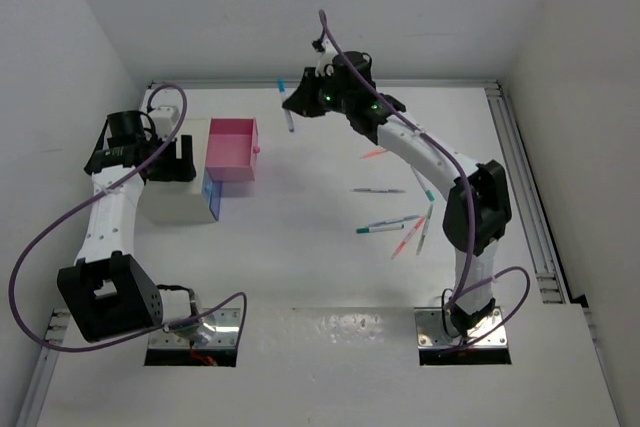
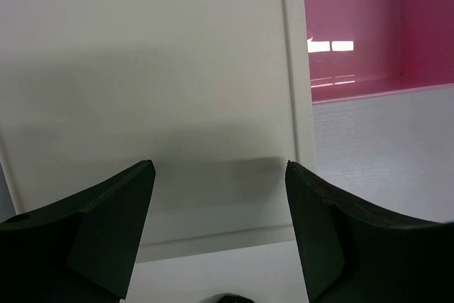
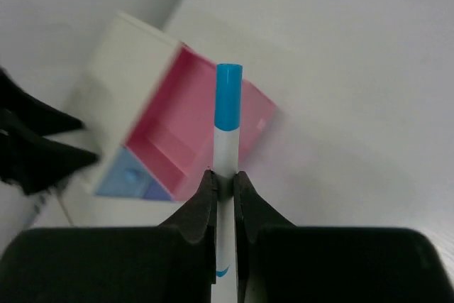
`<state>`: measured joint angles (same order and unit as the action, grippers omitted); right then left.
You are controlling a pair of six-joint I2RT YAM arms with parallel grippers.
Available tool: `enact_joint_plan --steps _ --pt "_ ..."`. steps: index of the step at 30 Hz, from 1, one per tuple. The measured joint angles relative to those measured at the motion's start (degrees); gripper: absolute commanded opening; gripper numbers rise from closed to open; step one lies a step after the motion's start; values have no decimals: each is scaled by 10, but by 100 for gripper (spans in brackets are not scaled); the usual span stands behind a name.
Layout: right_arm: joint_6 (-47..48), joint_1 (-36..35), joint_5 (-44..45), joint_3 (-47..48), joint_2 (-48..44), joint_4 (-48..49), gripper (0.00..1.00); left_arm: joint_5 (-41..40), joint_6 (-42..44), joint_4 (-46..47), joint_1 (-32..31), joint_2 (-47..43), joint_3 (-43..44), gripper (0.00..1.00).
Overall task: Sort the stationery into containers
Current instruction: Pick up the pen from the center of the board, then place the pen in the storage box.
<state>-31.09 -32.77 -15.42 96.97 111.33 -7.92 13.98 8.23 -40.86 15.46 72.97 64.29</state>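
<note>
The right gripper [image 3: 225,182] pinches a thin white pen with a bright blue cap [image 3: 228,104]. Its two dark fingers are pressed together on the barrel just below the cap, and the pen is lifted clear of the white table [image 1: 300,277]. In the top view this gripper [image 1: 299,100] hangs near the far edge, at about 12 o'clock on the table.

From there, the pink translucent plastic drawer-box [image 1: 232,150] sits open at roughly 8 o'clock. The blue translucent drawer-box [image 1: 212,197] touches its near left corner. Both stand against the white block-shaped cabinet [image 1: 172,197].

In the right wrist view, the pen's cap overlaps the pink box's far wall, with the blue box at 8 o'clock.

The left gripper [image 2: 220,175] is spread wide with nothing between its fingers. It is poised over the cabinet top, with the pink box at 2 o'clock.

Loose thin pens with teal, orange and red parts [image 1: 398,224] lie scattered at about 4 o'clock on the table, well apart from both boxes.
</note>
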Motion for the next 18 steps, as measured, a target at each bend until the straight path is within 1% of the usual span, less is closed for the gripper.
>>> enact_joint_plan --steps 4,9,14,18 --pt "-76 -28 1 64 15 68 0 2 -3 3 0 1 0 80" --pt "-147 -76 14 137 91 134 0 2 -8 3 1 1 0 81" --pt "-159 -111 30 141 161 152 0 2 -8 3 10 1 0 81" --pt "-152 -121 38 130 185 154 0 2 -7 3 16 1 0 81"
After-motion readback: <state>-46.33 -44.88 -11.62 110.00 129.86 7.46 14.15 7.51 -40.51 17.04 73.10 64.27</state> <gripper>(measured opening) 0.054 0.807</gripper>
